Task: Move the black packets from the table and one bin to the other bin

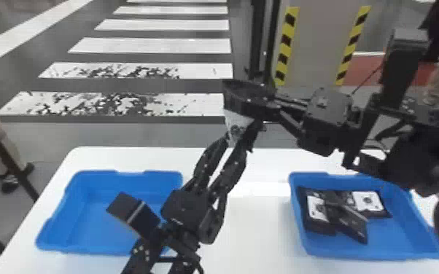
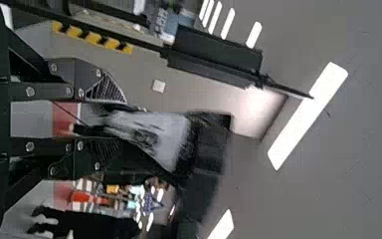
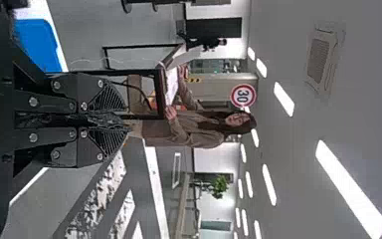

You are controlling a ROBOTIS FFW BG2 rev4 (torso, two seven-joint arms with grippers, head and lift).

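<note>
Left gripper [image 1: 240,137] with 1 black packet [image 1: 234,125] clamped between its fingers

Head view: right gripper [image 1: 260,104], fingers together, lies at the packet's 1 o'clock. Blue bin [image 1: 408,238], 4 o'clock, holds at least 3 packets [image 1: 370,201]; second bin [image 1: 84,218] at 8 o'clock.

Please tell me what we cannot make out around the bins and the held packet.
- Part of left bin: behind left arm, head view.
- Right bin's far corner: behind right arm, head view.
- Exact count of binned packets: they overlap, head view.
- Table's near edge: cut off, head view.
- Held packet's print: too blurred, left wrist view.
</note>
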